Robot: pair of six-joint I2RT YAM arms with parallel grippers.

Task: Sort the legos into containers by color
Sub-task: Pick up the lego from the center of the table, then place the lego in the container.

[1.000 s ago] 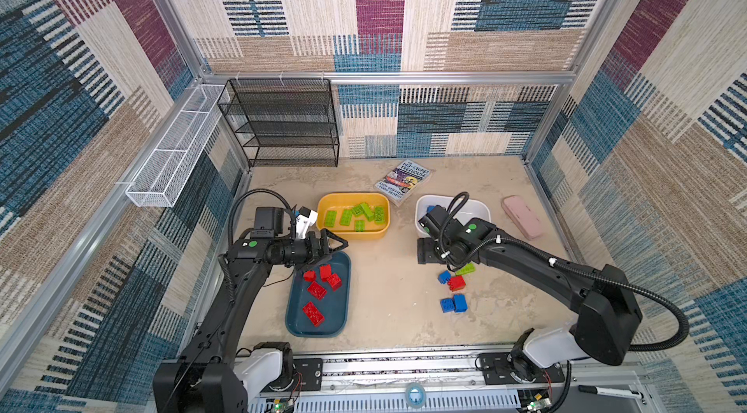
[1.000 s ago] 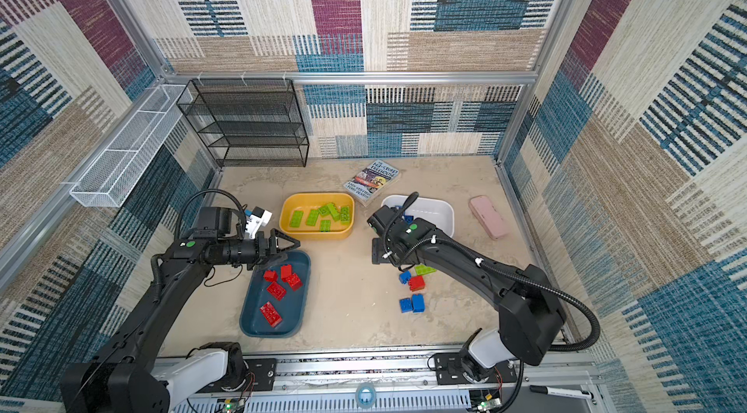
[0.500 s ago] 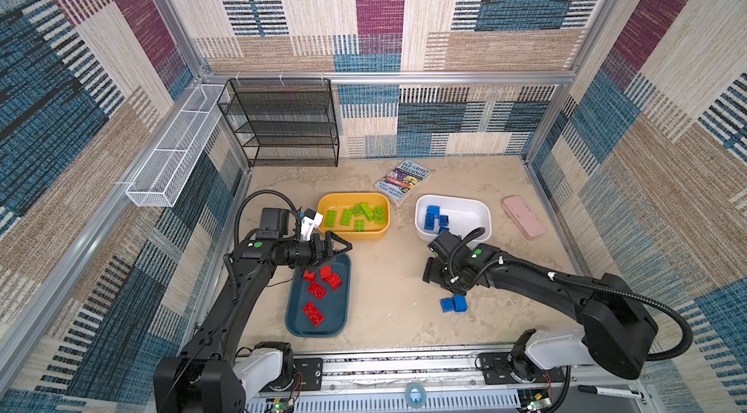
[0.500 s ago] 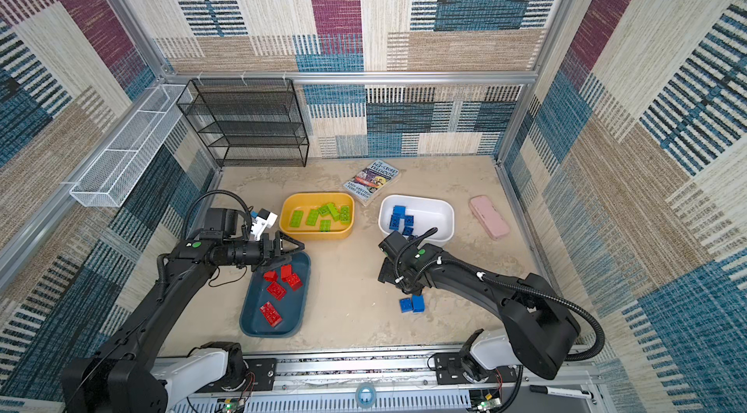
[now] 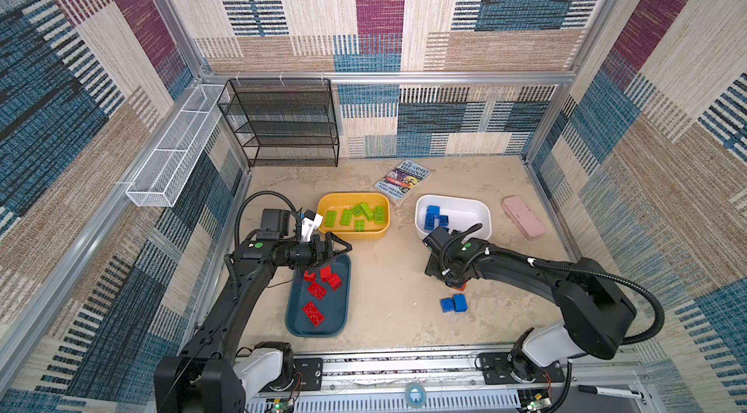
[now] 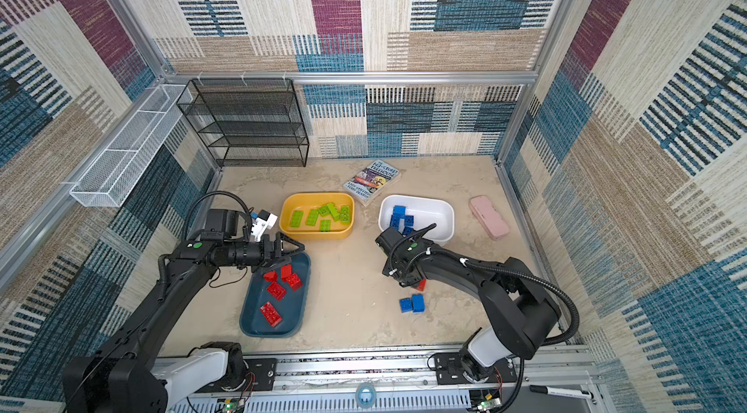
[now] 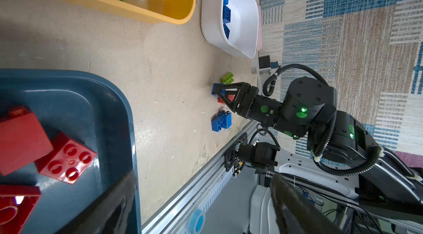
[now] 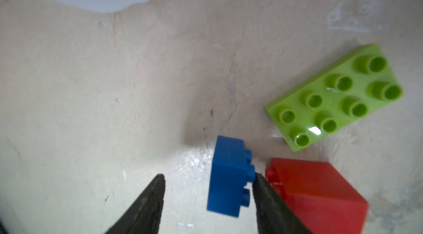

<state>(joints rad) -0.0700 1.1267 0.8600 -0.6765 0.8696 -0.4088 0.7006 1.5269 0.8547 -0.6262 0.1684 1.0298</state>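
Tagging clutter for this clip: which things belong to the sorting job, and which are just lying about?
Job: green legos, red legos, blue legos, yellow bin, white bin, teal bin.
Lying about: book, pink case, black wire shelf, white mesh basket.

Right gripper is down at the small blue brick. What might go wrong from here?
1. The blue brick lies on its side; one finger of the right gripper meets its studs, not a flat face, so it may twist or slip out.
2. That finger sits close beside the red brick, which may get shoved or dragged along.
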